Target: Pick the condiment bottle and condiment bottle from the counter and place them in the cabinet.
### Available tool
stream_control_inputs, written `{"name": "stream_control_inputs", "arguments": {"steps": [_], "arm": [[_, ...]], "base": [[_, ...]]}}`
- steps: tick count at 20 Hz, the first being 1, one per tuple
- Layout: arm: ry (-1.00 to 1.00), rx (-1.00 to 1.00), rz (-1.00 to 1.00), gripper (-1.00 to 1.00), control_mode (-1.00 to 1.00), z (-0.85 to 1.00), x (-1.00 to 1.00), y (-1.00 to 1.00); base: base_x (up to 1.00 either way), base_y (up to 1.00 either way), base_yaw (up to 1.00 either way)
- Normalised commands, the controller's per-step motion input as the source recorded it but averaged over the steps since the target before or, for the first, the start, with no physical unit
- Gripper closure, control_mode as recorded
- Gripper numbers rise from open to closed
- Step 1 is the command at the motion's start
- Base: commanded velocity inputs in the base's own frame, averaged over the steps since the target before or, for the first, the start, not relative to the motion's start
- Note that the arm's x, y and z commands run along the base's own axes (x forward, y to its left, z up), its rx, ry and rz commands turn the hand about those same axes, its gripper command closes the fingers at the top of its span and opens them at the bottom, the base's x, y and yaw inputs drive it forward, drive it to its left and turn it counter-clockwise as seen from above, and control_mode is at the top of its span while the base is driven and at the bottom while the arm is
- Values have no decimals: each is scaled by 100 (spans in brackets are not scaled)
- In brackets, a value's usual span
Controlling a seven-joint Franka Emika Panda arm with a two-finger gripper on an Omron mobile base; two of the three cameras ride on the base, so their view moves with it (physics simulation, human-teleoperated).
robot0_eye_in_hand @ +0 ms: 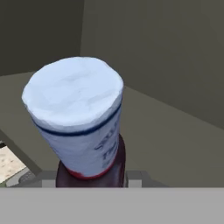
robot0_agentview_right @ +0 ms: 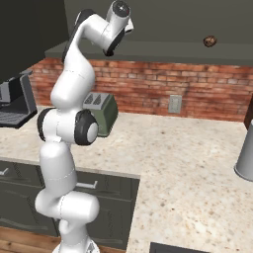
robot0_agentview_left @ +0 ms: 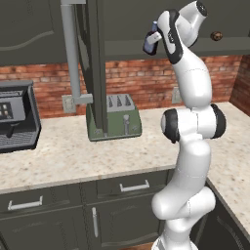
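A condiment bottle (robot0_eye_in_hand: 81, 118) with a white and blue label over a dark red body stands large in the hand view, its base low between the jaws. My gripper (robot0_agentview_left: 157, 35) is raised to the upper cabinet (robot0_agentview_left: 127, 49) and is shut on the condiment bottle (robot0_agentview_left: 149, 43). Around the bottle, the hand view shows the cabinet's dark inner floor (robot0_eye_in_hand: 175, 135) and back wall. In the right base view the hand (robot0_agentview_right: 123, 22) reaches up at the cabinet's lower edge.
The open cabinet door (robot0_agentview_left: 95, 63) hangs edge-on left of the arm. On the counter below stand a green toaster (robot0_agentview_left: 114, 117) and a coffee machine (robot0_agentview_left: 17, 117) at the left. A grey cylinder (robot0_agentview_right: 245, 153) stands at the far right.
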Motion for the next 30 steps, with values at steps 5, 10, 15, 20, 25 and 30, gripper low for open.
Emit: {"name": "stream_control_inputs", "arguments": {"steps": [5, 10, 15, 20, 25, 30], "arm": [[0, 0, 0, 100, -100, -43, 42, 0], [0, 0, 0, 100, -100, -42, 45, 0], [0, -2, 0, 100, -100, -42, 50, 0], [0, -3, 0, 100, -100, -44, 52, 0], [0, -3, 0, 100, -100, -44, 47, 0], [0, -3, 0, -100, -100, -37, 35, 0]], "base": [[0, 0, 0], [0, 0, 0], [0, 0, 0], [0, 0, 0], [0, 0, 0], [0, 0, 0]]}}
